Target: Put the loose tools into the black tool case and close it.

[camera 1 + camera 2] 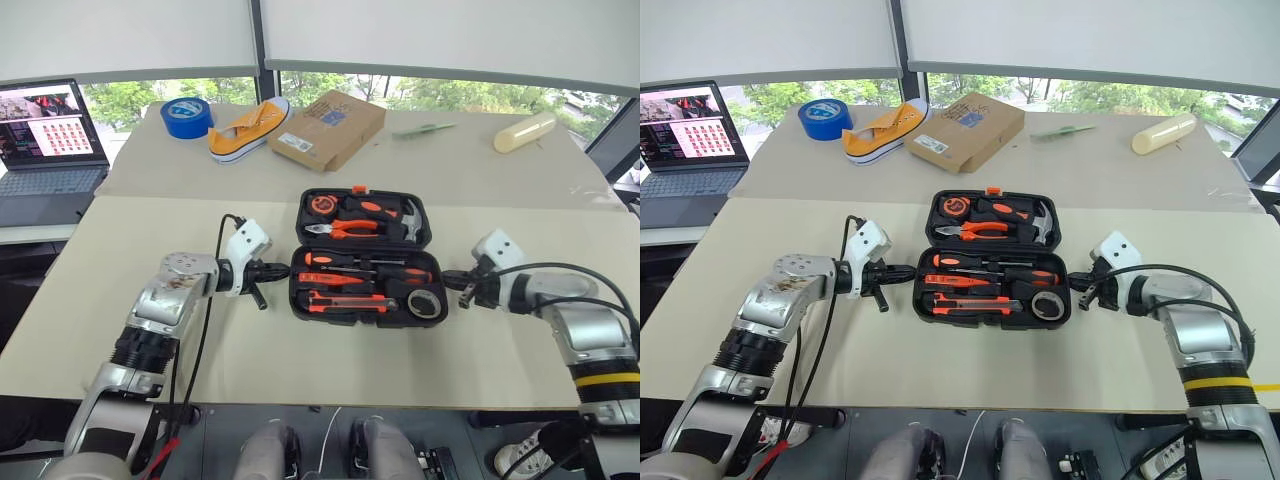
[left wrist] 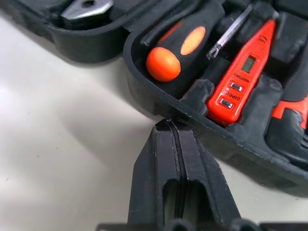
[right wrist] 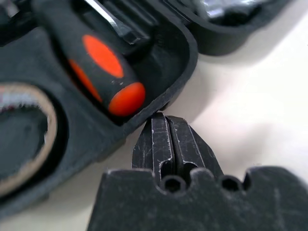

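The black tool case lies open in the middle of the table. Its near half holds two orange-and-black screwdrivers, a red tester screwdriver, a utility knife and a small tape roll, all seated in slots. My left gripper is shut and empty, its tip at the near half's left rim, beside a screwdriver handle. My right gripper is also shut and empty, its tip against the right rim, close to the other handle.
The lid half holds pliers, a hammer and a tape measure. At the back lie a blue tape roll, a yellow shoe, a cardboard box and a cream cylinder. A laptop stands far left.
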Controlling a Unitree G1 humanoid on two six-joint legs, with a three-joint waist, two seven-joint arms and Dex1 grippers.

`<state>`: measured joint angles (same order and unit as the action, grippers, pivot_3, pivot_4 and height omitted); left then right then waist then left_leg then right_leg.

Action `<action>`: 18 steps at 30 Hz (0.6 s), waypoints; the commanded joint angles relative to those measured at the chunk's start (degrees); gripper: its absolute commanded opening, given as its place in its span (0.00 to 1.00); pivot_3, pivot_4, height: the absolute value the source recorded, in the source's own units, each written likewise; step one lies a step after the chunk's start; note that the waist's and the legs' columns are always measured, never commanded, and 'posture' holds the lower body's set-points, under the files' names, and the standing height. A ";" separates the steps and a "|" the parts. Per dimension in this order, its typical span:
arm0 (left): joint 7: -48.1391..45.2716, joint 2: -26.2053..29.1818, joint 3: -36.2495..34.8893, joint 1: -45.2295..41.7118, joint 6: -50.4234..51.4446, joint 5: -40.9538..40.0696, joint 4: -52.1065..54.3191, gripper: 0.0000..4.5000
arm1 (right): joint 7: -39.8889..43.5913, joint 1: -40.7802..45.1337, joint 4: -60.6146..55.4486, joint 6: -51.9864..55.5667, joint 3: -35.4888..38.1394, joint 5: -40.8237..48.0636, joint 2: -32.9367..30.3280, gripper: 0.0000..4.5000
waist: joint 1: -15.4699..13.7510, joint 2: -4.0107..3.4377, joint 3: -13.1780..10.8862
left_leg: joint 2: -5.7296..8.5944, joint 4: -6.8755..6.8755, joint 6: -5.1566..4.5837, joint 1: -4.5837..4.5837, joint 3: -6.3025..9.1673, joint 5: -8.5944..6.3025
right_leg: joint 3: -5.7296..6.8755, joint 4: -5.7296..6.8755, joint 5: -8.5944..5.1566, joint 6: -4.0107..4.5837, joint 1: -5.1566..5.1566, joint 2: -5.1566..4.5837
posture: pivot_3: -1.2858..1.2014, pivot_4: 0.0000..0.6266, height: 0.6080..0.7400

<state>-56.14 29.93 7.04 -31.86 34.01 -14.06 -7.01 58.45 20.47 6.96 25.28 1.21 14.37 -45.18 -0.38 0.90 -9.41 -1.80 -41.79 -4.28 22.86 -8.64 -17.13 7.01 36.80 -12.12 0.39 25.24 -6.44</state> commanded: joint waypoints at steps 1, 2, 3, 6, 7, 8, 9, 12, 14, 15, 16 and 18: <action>-10.70 3.22 5.19 4.92 3.75 -7.18 14.05 0.01 | 6.50 -3.86 -11.98 -1.93 -0.11 5.34 -0.79 0.00 | -0.03 0.00 0.00 | 0.00 0.00 0.00 -0.01 0.00 0.00 | 0.00 0.00 0.00 0.00 -0.01 -0.01 | 0.52 0.24 0.93; -12.85 5.53 6.31 6.85 4.37 -7.46 16.64 0.01 | 6.65 -5.43 -13.33 -2.37 -0.04 4.89 -1.37 0.00 | 0.02 0.00 0.00 | -0.01 0.01 0.00 -0.01 0.02 -0.01 | 0.01 -0.01 0.00 0.00 -0.01 0.00 | 0.52 0.24 0.93; -14.02 7.32 7.04 8.31 4.41 -7.26 18.29 0.01 | 6.61 -6.67 -14.23 -2.56 0.16 4.49 -1.80 0.00 | 0.12 -0.06 0.04 | -0.02 0.09 0.01 0.00 0.02 -0.01 | 0.01 -0.05 -0.01 -0.01 0.02 0.00 | 0.52 0.24 0.93; -14.60 11.09 7.72 12.15 3.90 -5.60 19.50 0.01 | 6.27 -10.24 -16.52 -2.49 1.81 4.52 -2.43 0.00 | 0.22 -0.07 0.04 | -0.01 0.19 0.06 -0.13 0.02 -0.04 | -0.06 -0.07 -0.10 -0.09 -0.06 -0.01 | 0.52 0.24 0.93; -14.78 11.98 7.36 13.50 3.04 -5.23 19.33 0.01 | 5.99 -11.48 -17.08 -2.43 2.44 4.45 -2.59 0.00 | 0.18 -0.07 0.04 | -0.01 0.17 0.06 -0.14 0.02 -0.04 | -0.06 -0.03 -0.10 -0.09 -0.07 -0.02 | 0.52 0.24 0.93; -14.69 12.64 6.67 14.74 2.64 -5.15 19.22 0.01 | 5.73 -12.83 -17.53 -2.51 3.12 4.30 -2.81 0.00 | 0.19 -0.07 0.04 | -0.04 0.14 0.07 -0.16 0.05 -0.04 | -0.05 -0.03 -0.11 -0.09 -0.09 -0.01 | 0.52 0.24 0.93; -14.48 13.01 5.94 15.70 2.30 -5.29 19.26 0.01 | 5.56 -14.08 -17.95 -2.55 3.77 4.26 -3.05 0.00 | 0.21 -0.08 0.05 | -0.04 0.14 0.07 -0.19 0.05 -0.04 | -0.06 -0.01 -0.12 -0.09 -0.10 -0.01 | 0.52 0.24 0.93; -13.36 14.04 3.95 18.56 2.48 -6.03 20.71 0.01 | 5.11 -18.69 -19.54 -2.62 6.50 4.92 -3.88 0.00 | 0.18 -0.09 0.05 | -0.08 0.19 0.09 -0.36 0.08 -0.05 | -0.13 0.00 -0.33 -0.37 -0.21 -0.05 | 0.52 0.24 0.93; -12.25 14.88 3.21 19.95 1.37 -5.09 20.57 0.01 | 4.71 -21.31 -20.40 -2.80 7.95 5.00 -4.03 0.00 | 0.17 -0.09 0.06 | -0.07 0.21 0.09 -0.37 0.08 -0.06 | -0.17 0.00 -0.26 -0.23 -0.20 -0.09 | 0.52 0.24 0.93; -11.70 15.39 2.92 20.46 0.59 -4.33 20.07 0.01 | 4.50 -22.37 -20.83 -2.89 8.55 4.99 -4.03 0.00 | 0.12 -0.09 0.06 | -0.07 0.22 0.09 -0.37 0.09 -0.07 | -0.17 0.00 -0.14 -0.04 -0.20 -0.09 | 0.52 0.24 0.93; -11.39 16.57 2.53 21.15 -1.03 -3.02 18.79 0.01 | 4.11 -23.39 -21.35 -2.69 9.23 4.99 -4.06 0.00 | 0.10 -0.10 0.06 | -0.07 0.21 0.09 -0.38 0.09 -0.06 | -0.16 0.00 -0.14 -0.03 -0.21 -0.09 | 0.52 0.24 0.93; -11.56 19.42 1.73 22.66 -4.47 -1.05 16.23 0.01 | 3.55 -25.07 -22.08 -2.54 10.43 4.93 -4.24 0.00 | 0.17 -0.11 0.08 | -0.09 0.22 0.09 -0.45 0.08 -0.06 | -0.18 0.01 -0.14 -0.03 -0.24 -0.08 | 0.52 0.24 0.93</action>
<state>-68.15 46.24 9.40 -11.31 31.81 -19.15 12.61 62.61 -3.91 -12.57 23.78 8.71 18.28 -48.46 -0.20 0.79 -9.33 -1.91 -41.57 -4.17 22.37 -8.56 -17.20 6.82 36.82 -12.26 0.37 24.98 -6.52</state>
